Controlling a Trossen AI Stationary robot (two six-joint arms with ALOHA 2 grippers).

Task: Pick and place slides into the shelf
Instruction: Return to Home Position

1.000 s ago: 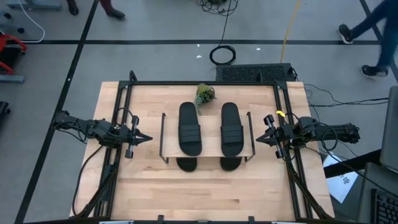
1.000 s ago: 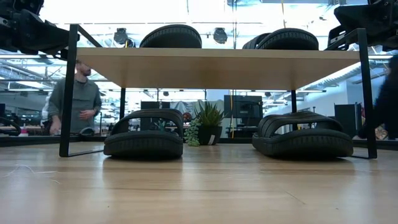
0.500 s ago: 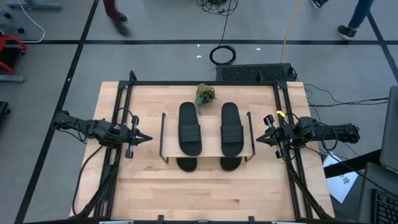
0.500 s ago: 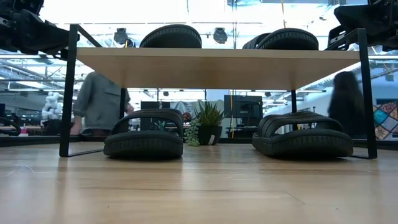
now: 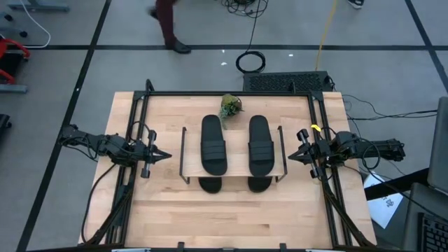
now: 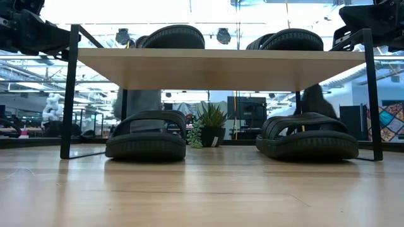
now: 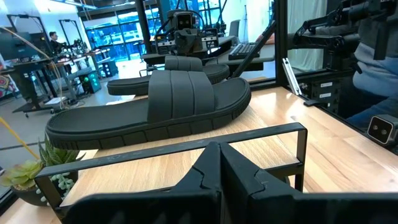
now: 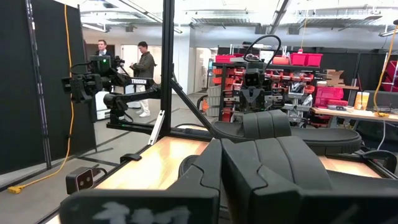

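Slides (image 5: 214,145) sit on both tiers of the shelf (image 5: 237,157).
Left gripper (image 5: 163,155) and right gripper (image 5: 291,157) flank it, clear of it, fingers pressed together.

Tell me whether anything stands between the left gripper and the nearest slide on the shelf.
Only the shelf's black wire end rail: it crosses between the shut left gripper and that top-board slide. Nothing else visible does.
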